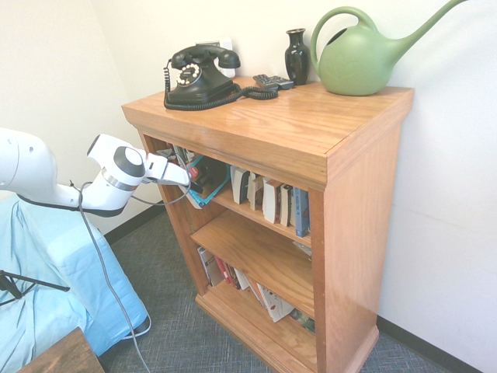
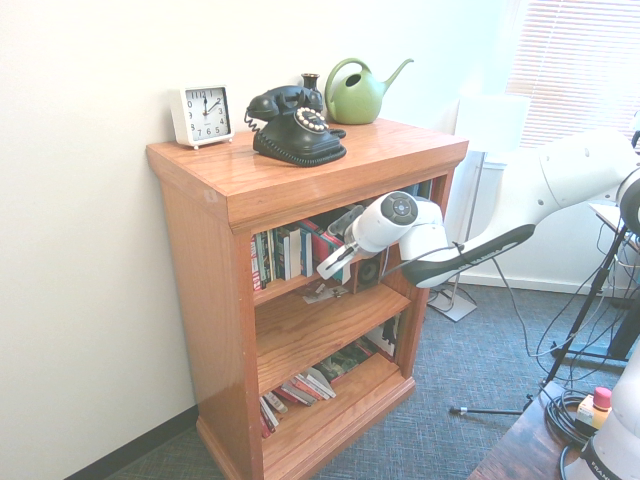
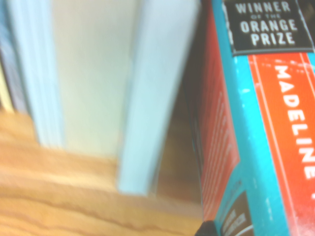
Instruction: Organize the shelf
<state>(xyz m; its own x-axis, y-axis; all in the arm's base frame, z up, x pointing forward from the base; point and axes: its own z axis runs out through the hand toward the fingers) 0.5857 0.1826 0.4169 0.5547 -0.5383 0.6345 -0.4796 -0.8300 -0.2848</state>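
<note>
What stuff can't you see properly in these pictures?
- The hand's fingertips: both outside views, lost against the top-tier books.
- Book titles on the shelf: both outside views, too small.
- Red and teal book: wrist view, author's name cut off after "MADELINE".
- Pale book: wrist view, blurred.

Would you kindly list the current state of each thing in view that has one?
gripper: shut, reaching into the top tier
shelf: upright, books on its tiers
teal and red book: leaning in the top tier
telephone: handset on its cradle
watering can: upright
vase: upright
clock: upright
</note>
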